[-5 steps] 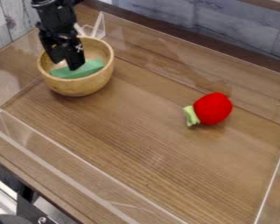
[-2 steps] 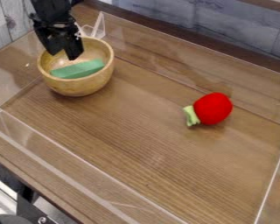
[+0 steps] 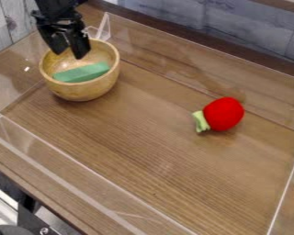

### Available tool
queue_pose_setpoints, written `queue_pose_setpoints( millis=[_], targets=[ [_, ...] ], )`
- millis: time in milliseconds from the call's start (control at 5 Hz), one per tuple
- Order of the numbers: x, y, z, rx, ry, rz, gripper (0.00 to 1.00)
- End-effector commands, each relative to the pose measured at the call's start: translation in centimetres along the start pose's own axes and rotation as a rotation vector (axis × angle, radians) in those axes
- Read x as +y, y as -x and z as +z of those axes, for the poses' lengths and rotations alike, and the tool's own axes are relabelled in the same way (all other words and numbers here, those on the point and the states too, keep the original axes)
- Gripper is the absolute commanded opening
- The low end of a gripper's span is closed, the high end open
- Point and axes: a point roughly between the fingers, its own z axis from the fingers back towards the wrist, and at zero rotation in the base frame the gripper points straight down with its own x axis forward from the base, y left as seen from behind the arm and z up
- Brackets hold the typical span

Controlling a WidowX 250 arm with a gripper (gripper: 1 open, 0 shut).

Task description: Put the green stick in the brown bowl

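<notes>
Camera: green stick (image 3: 84, 72) inside brown bowl (image 3: 63, 90).

The green stick (image 3: 84, 72) lies in the brown bowl (image 3: 95, 89), open hand (image 3: 65, 45) above.

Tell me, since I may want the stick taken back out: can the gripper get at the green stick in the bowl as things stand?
Probably yes. The gripper hangs open just above the brown bowl, and the green stick lies uncovered inside it. Only the bowl's wall might crowd the fingers.
</notes>
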Motion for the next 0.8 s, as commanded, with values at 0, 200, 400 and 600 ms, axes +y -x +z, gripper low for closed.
queue_pose_setpoints(
  millis=[0,200,400,600],
  targets=[
    [-2.0,-1.8,3.3,-0.081,-0.044,-0.036,1.00],
    [-3.3,-2.5,3.6,-0.080,-0.020,-0.088,1.00],
    [-4.4,-3.1,3.7,-0.074,-0.001,-0.143,1.00],
    [-5.2,-4.3,2.5,-0.071,0.002,-0.166,1.00]
  ],
)
